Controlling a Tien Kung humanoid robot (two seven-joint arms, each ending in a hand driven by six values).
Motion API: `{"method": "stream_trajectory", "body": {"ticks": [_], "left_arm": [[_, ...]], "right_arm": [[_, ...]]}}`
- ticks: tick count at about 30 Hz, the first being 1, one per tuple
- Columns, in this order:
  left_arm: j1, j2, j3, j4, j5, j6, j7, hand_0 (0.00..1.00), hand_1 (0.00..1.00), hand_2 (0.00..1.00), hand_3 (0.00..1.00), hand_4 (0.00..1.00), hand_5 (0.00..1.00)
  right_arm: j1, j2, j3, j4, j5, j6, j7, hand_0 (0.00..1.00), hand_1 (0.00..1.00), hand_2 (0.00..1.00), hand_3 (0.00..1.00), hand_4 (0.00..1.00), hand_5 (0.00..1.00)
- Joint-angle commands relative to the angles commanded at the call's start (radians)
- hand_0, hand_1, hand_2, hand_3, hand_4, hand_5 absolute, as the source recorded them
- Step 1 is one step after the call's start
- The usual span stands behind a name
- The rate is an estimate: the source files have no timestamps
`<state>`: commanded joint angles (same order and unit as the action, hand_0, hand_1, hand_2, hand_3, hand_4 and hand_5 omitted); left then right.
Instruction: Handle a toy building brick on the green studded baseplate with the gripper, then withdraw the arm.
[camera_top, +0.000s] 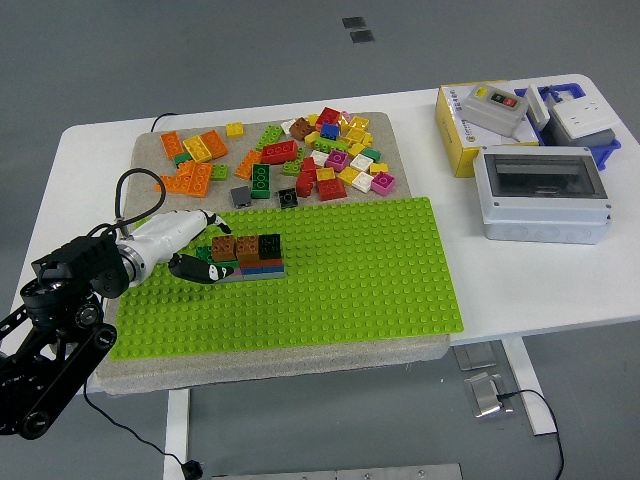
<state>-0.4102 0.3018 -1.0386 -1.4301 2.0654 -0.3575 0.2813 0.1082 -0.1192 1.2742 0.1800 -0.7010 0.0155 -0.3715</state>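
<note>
On the green baseplate, our left robot hand stands open around the brick stack's left end (handling step); next we withdraw.

I see most of the green baseplate bare to the right of the small brick stack, so that side is free to cross. My left hand crowds the stack's left side. Behind the plate, loose bricks block the far edge. The grey enclosure box and yellow box stand off right, well apart.
</note>
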Motion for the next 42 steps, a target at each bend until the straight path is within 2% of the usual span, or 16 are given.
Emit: {"method": "stream_trajectory", "body": {"ticks": [6,12,15,16,20,24,27,28,33,42], "left_arm": [[-0.002,0.008,-0.005,-0.008,-0.012,-0.005,0.0,0.996,0.972,0.961,0.813,0.789,0.37],[-0.011,0.033,-0.024,-0.041,-0.031,-0.01,0.0,0.995,0.973,0.963,0.809,0.79,0.374],[0.0,0.065,-0.051,-0.097,-0.045,-0.015,0.004,0.995,0.973,0.963,0.809,0.79,0.374],[0.004,0.075,-0.06,-0.116,-0.048,-0.016,0.005,0.994,0.972,0.956,0.761,0.792,0.386],[0.027,0.118,-0.09,-0.197,-0.052,-0.024,0.012,0.994,0.972,0.956,0.761,0.792,0.386],[0.047,0.149,-0.082,-0.274,-0.064,-0.03,0.021,0.994,0.962,0.938,0.724,0.796,0.424],[0.054,0.146,-0.064,-0.275,-0.064,-0.025,0.021,0.994,0.962,0.938,0.724,0.796,0.424],[0.056,0.143,-0.057,-0.271,-0.063,-0.022,0.02,0.998,0.965,0.94,0.716,0.793,0.503],[0.061,0.131,-0.033,-0.254,-0.057,-0.007,0.011,0.998,0.965,0.94,0.716,0.793,0.503],[0.064,0.116,-0.031,-0.22,-0.047,-0.004,0.007,0.998,0.965,0.944,0.71,0.793,0.501]], "right_arm": [[-0.001,0.0,0.005,0.0,-0.003,0.0,-0.002,0.606,0.485,0.666,0.837,0.686,0.998],[-0.002,-0.001,0.009,0.0,-0.006,-0.001,-0.004,0.605,0.486,0.666,0.836,0.685,0.998],[-0.005,-0.001,0.013,0.0,-0.008,-0.002,-0.005,0.605,0.486,0.666,0.836,0.685,0.998],[-0.006,-0.001,0.013,0.0,-0.008,-0.002,-0.006,0.605,0.486,0.665,0.836,0.684,0.998],[-0.01,-0.002,0.015,0.0,-0.004,-0.003,-0.005,0.605,0.486,0.665,0.836,0.684,0.998],[-0.015,-0.002,0.015,0.0,-0.001,-0.003,-0.005,0.606,0.486,0.664,0.835,0.686,0.998],[-0.016,-0.002,0.015,0.0,-0.002,-0.004,-0.005,0.606,0.486,0.664,0.835,0.686,0.998],[-0.017,-0.002,0.014,0.0,-0.003,-0.004,-0.006,0.606,0.485,0.664,0.834,0.685,0.998],[-0.017,-0.002,0.011,0.0,-0.002,-0.004,-0.006,0.606,0.485,0.664,0.834,0.685,0.998],[-0.014,-0.001,-0.002,0.0,0.011,-0.007,-0.002,0.606,0.485,0.661,0.834,0.688,0.998]]}}
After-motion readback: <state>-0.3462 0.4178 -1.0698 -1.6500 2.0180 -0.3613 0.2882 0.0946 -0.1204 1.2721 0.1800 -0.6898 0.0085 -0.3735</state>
